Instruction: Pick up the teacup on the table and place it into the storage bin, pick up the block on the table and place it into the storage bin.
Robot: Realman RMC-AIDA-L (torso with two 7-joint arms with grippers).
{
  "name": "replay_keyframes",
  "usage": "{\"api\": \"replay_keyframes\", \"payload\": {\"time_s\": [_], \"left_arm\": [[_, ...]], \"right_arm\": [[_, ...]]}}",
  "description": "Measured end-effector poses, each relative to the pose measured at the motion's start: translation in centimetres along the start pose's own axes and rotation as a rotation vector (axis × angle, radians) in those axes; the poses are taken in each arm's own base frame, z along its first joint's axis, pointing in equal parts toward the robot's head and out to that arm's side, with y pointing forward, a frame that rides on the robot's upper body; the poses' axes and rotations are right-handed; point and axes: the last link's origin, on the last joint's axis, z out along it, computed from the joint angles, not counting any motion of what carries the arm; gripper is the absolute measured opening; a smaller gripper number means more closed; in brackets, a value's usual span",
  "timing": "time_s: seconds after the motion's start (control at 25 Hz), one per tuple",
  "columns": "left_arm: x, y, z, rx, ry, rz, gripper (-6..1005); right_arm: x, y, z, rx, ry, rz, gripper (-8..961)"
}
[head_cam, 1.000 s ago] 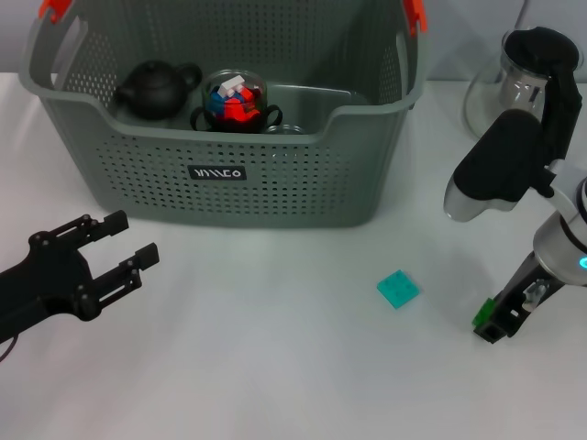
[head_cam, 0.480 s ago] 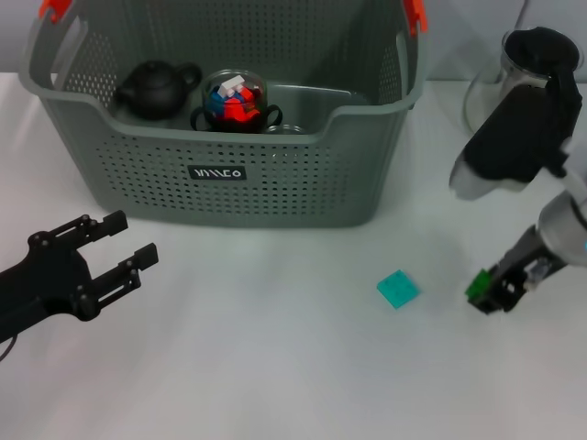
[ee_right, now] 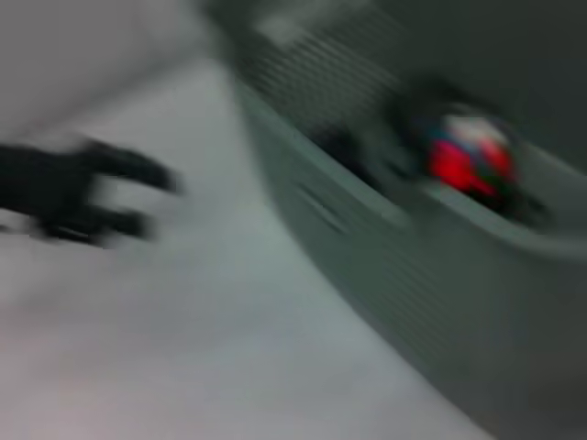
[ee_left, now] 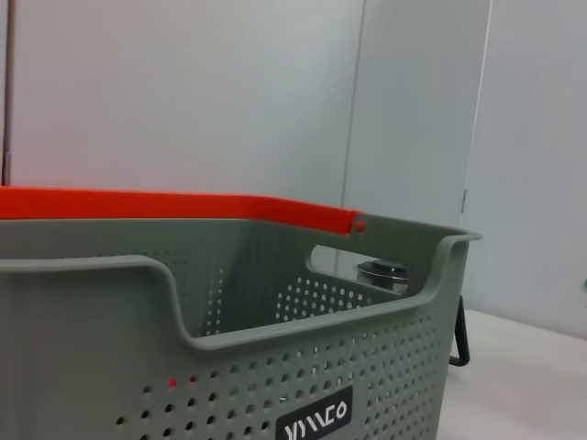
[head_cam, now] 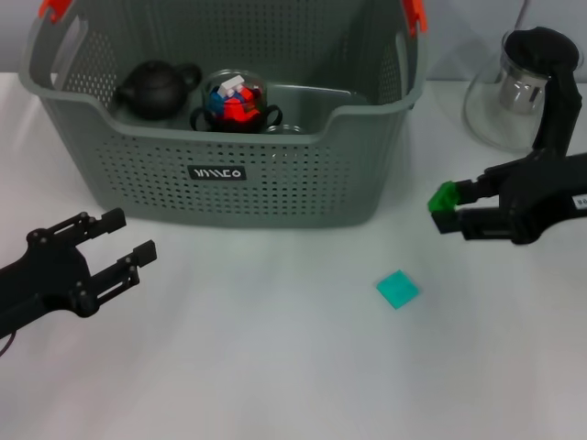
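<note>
The grey storage bin point(head_cam: 275, 174) stands at the back left of the table, and its rim fills the left wrist view point(ee_left: 275, 321). Right of the bin, above the table, my right gripper point(head_cam: 444, 209) is shut on a small green block point(head_cam: 447, 195). A flat teal block point(head_cam: 397, 290) lies on the table below it. What looks like a clear teacup rim point(head_cam: 287, 129) shows inside the bin behind the front wall. My left gripper point(head_cam: 128, 235) hovers open at the front left with nothing in it, and it also shows in the right wrist view point(ee_right: 83, 188).
Inside the bin are a black teapot point(head_cam: 156, 89) and a glass bowl of red and blue pieces point(head_cam: 235, 101). A glass pitcher with a black lid point(head_cam: 518, 87) stands at the back right, just behind my right arm.
My right gripper has risen from the table's front right and swung up and left toward the bin with the green block in it. The left arm has barely moved.
</note>
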Motion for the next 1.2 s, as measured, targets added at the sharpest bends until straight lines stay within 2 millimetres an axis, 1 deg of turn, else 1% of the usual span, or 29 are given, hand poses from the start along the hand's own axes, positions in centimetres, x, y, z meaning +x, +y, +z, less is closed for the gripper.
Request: {"api": "replay_keyframes", "payload": {"time_s": [0.12,0.2,0.32,0.52,0.64,0.76,0.8,0.84,0.88,0.92,0.96,1.08,1.16,1.2], "left_arm": [[0.1,-0.1,0.2,-0.002,0.001,0.003,609],[0.2,-0.2,0.4,-0.004,0.003,0.006,609],[0.4,-0.3,0.6,-0.009,0.005,0.009,609],[0.5,-0.3,0.8,-0.011,0.007,0.012,609],[0.4,-0.3,0.8,-0.009,0.006,0.011,609],[0.3,-0.3,0.6,-0.007,0.005,0.009,609],[0.3,-0.3,0.6,-0.006,0.005,0.008,609],[0.3,-0.3,0.6,-0.004,0.006,0.007,609],[0.3,-0.2,0.6,-0.002,0.007,0.006,609],[0.3,-0.2,0.5,0.0,0.009,0.005,609],[0.3,-0.2,0.5,0.001,0.012,0.005,609],[0.3,-0.1,0.6,0.002,0.017,0.001,609],[0.2,-0.1,0.6,0.004,0.017,-0.002,609],[0.2,-0.1,0.6,0.003,0.017,-0.004,609]], "right_arm": [[0.4,1.3,-0.9,-0.142,-0.089,-0.086,427],[0.4,1.7,-1.5,-0.199,-0.14,-0.109,427],[-0.2,1.4,-2.5,-0.206,-0.221,-0.105,426],[-2.4,0.4,-4.4,-0.156,-0.418,-0.089,426],[-4.8,-0.4,-5.0,-0.1,-0.482,-0.09,426],[-7.4,-1.0,-4.9,-0.044,-0.486,-0.111,427],[-8.6,-1.2,-4.8,-0.023,-0.479,-0.11,427],[-11.1,-1.7,-4.4,0.022,-0.458,-0.092,427],[-11.1,-1.7,-4.4,0.022,-0.458,-0.092,427],[-12.7,-1.9,-4.1,0.049,-0.444,-0.089,427],[-13.7,-2.0,-3.9,0.067,-0.435,-0.088,427],[-17.5,-2.4,-2.2,0.146,-0.373,-0.104,427],[-19.4,-2.6,-0.4,0.201,-0.312,-0.116,426],[-20.1,-2.7,0.8,0.224,-0.272,-0.124,426]]}}
